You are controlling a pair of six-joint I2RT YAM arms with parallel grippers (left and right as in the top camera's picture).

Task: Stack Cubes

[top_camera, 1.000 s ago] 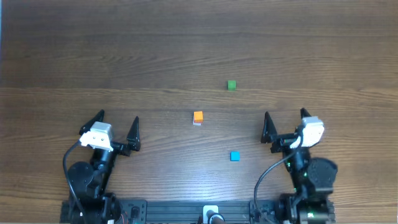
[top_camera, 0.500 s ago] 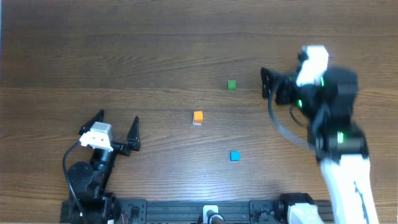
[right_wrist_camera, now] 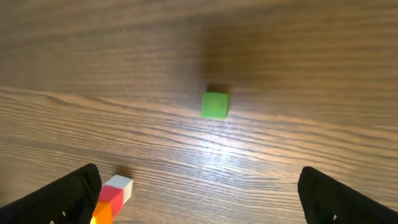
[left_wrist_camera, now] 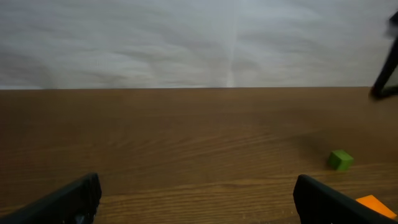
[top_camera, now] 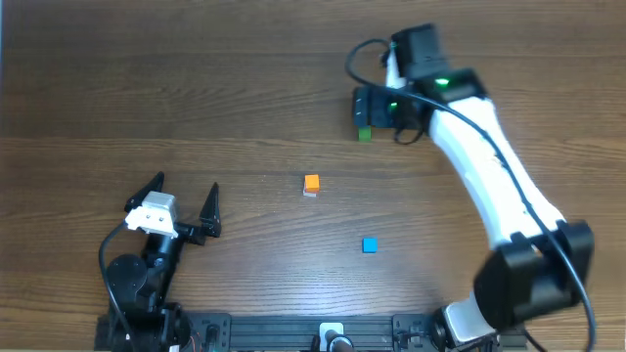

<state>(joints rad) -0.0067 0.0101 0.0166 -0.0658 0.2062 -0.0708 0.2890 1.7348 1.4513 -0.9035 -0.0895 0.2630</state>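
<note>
A green cube (top_camera: 364,134) lies far out on the wooden table, and my right gripper (top_camera: 375,110) hovers above it, lifted and open. The right wrist view has the green cube (right_wrist_camera: 215,104) lying ahead of the gap between the spread fingers (right_wrist_camera: 71,193), nothing held. An orange cube (top_camera: 311,182) sits on top of a red cube, which sits on a white cube near the table's middle, and that stack (right_wrist_camera: 112,194) lies close to one right finger. A blue cube (top_camera: 369,245) lies alone nearer the bases. My left gripper (top_camera: 186,184) stands open at the near left, empty.
The bare wooden table (top_camera: 196,88) spreads wide around the cubes. The left wrist view takes in the green cube (left_wrist_camera: 340,160), a corner of the orange cube (left_wrist_camera: 373,204), a pale wall behind the table and a dark part of the right arm (left_wrist_camera: 387,68).
The right arm has swung from its rest near the base up and leftward across the table until its gripper is over the green cube. The left arm and all cubes stayed put.
</note>
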